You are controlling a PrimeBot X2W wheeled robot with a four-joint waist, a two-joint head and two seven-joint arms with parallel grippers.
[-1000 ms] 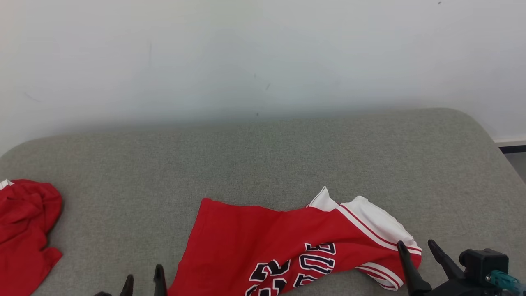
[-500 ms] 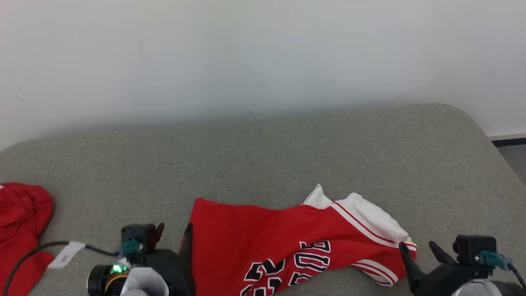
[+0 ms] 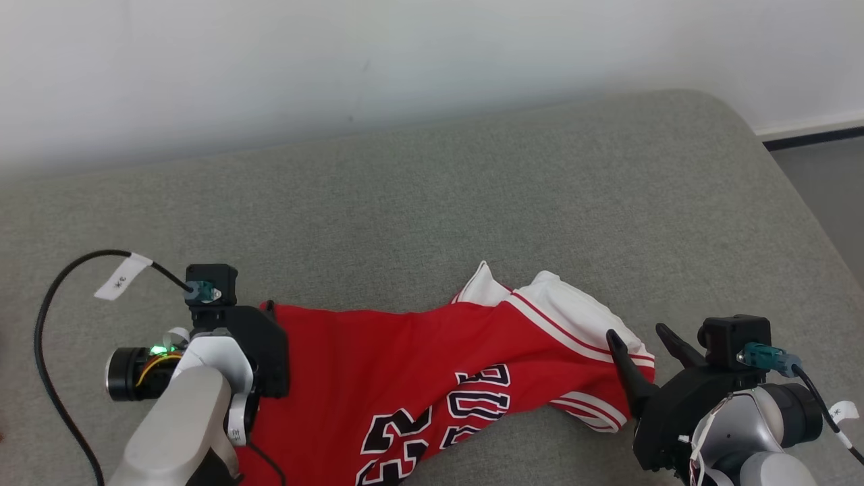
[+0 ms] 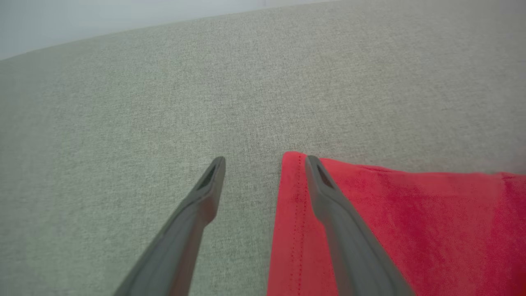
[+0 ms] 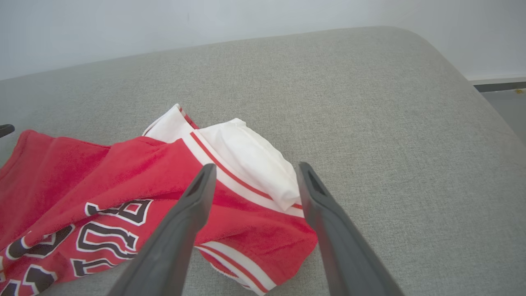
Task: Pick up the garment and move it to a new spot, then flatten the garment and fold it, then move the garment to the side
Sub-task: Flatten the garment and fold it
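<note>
Red jersey [image 3: 405, 364] runs off the bottom edge; left hand [image 4: 263, 160], right hand [image 5: 254, 168] both spread apart.

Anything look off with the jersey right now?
Yes: the red jersey isn't flat. Its white-trimmed end is bunched and folded over itself by the right gripper, and the lettering is creased. The corner at the left gripper lies flat. Both grippers are open and hold nothing. No damage visible.
</note>
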